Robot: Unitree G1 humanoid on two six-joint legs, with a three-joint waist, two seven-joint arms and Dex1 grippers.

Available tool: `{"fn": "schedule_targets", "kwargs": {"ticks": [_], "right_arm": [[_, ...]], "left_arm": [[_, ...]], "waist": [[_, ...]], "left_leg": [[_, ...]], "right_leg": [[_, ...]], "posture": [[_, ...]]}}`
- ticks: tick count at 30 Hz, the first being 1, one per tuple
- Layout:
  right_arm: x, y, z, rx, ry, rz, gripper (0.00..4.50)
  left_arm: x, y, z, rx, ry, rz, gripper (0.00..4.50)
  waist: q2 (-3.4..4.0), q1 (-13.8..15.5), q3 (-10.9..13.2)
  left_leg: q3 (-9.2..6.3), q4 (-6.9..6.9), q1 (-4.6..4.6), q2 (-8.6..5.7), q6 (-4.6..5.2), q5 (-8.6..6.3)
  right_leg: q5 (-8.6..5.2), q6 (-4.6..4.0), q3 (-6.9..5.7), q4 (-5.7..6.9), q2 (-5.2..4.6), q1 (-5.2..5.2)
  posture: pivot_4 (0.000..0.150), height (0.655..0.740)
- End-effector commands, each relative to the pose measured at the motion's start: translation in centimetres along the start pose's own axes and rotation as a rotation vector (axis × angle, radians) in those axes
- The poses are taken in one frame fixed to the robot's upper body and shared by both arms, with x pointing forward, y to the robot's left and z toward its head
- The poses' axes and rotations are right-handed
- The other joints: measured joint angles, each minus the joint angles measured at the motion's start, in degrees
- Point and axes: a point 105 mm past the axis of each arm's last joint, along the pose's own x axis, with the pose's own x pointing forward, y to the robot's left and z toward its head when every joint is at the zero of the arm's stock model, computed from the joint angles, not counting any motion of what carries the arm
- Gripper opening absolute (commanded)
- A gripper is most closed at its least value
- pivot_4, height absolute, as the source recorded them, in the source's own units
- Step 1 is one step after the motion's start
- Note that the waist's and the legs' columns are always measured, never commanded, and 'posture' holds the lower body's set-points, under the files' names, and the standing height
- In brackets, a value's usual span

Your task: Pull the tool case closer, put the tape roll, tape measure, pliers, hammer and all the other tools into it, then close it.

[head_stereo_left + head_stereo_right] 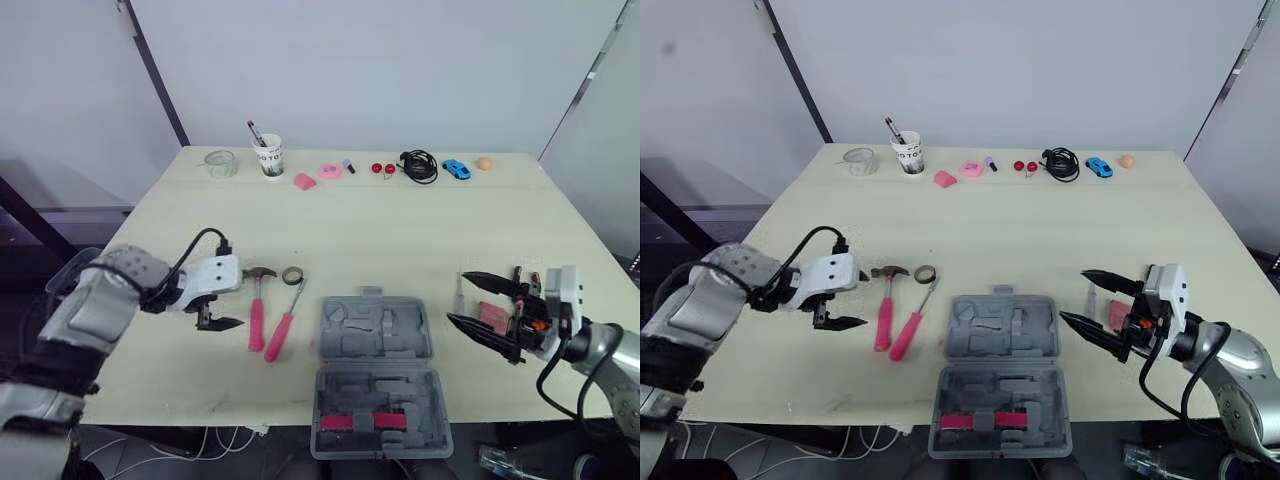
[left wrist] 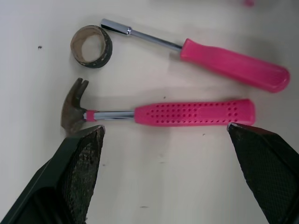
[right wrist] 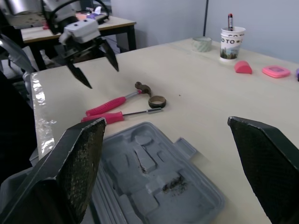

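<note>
We hover our left gripper (image 1: 220, 321), spread wide and empty, just beside the pink-handled steel claw hammer (image 1: 257, 310) lying left of the open grey plastic tool case (image 1: 376, 375), likely to straddle its handle, while our right gripper (image 1: 458, 297) hangs spread, empty.

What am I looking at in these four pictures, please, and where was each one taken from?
A two-armed humanoid robot faces a table. Two pictures come from its head cameras, looking down; the other two from a camera on each wrist. Its left gripper and right gripper are open and hold nothing. An open grey tool case lies at the near edge; a pink-handled hammer, screwdriver and tape roll lie to its left. A paper cup stands at the far edge.
</note>
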Motion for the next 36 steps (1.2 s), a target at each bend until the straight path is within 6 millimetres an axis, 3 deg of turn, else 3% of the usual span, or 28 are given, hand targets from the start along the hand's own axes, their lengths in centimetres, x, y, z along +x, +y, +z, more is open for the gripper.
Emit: {"fn": "schedule_targets", "kwargs": {"ticks": [1, 14, 24, 32, 36], "right_arm": [[0.3, 0.1, 0.9, -0.045, -0.033, 0.047, 4.41], [-0.2, -0.9, 0.0, -0.081, -0.01, 0.021, 4.41], [-1.6, -1.2, 0.6, -0.118, 0.012, 0.017, 4.41], [-1.6, -0.9, 0.7, -0.133, 0.02, 0.042, 4.41], [-1.5, -0.4, 0.6, -0.145, 0.03, 0.082, 4.5]], "left_arm": [[-0.2, 1.7, 1.1, 0.112, 0.111, -0.014, 4.5], [4.8, 5.9, 5.6, 0.306, 0.26, -0.063, 4.5], [8.6, 5.1, 5.8, 0.397, 0.355, -0.126, 4.5], [10.0, 4.2, 5.3, 0.385, 0.371, -0.157, 4.5], [10.1, 4.5, 4.8, 0.416, 0.411, -0.139, 3.34]], "waist": [[-0.02, 0.06, 0.01], [-0.11, 0.05, 0.06], [-0.16, -0.14, 0.09], [-0.15, -0.13, 0.08], [-0.09, -0.01, 0.05]], "left_leg": [[-0.04, 0.02, -0.03, 0.0, 0.0, 0.0], [-0.05, 0.07, -0.05, -0.01, 0.01, 0.01], [-0.05, 0.08, -0.1, -0.04, 0.01, 0.0], [-0.05, 0.08, -0.08, -0.04, 0.01, 0.0], [-0.05, 0.09, -0.03, -0.05, 0.01, 0.01]], "right_leg": [[0.0, 0.01, 0.07, 0.0, 0.06, 0.0], [0.14, 0.25, 0.25, 0.03, 0.17, 0.0], [0.14, 0.27, 0.33, 0.01, 0.17, -0.01], [0.15, 0.27, 0.34, 0.03, 0.16, 0.0], [0.15, 0.27, 0.34, 0.09, 0.16, 0.01]], "posture": [[0.15, 0.74], [0.15, 0.74], [0.15, 0.74], [0.15, 0.74], [0.15, 0.74]]}}
